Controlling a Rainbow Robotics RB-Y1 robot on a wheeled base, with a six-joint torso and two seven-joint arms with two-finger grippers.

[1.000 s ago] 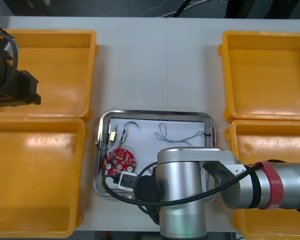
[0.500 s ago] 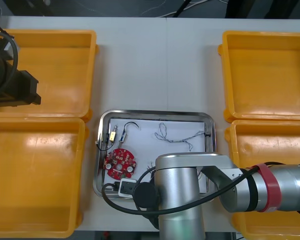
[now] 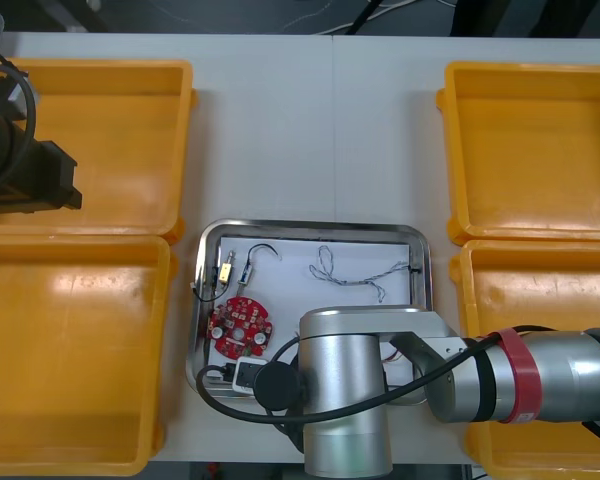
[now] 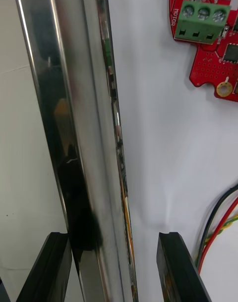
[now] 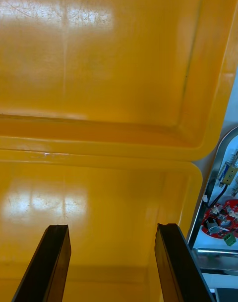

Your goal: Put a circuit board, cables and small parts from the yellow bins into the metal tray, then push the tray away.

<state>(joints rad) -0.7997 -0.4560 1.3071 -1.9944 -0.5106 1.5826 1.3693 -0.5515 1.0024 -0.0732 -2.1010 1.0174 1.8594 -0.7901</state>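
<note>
Now right hand (image 4: 113,242), spread, straddles one tray's (image 4: 64,109) rim; left hand (image 5: 111,228), spread, overlooks two yellow bins (image 5: 114,74).

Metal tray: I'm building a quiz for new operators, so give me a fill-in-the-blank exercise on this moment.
One finger of the right gripper stands outside the metal tray, the other ____ it. The round circuit board in the tray is coloured ____. The left gripper, over the yellow bins on the left, is ____. Missing words: inside; red; open.
</note>
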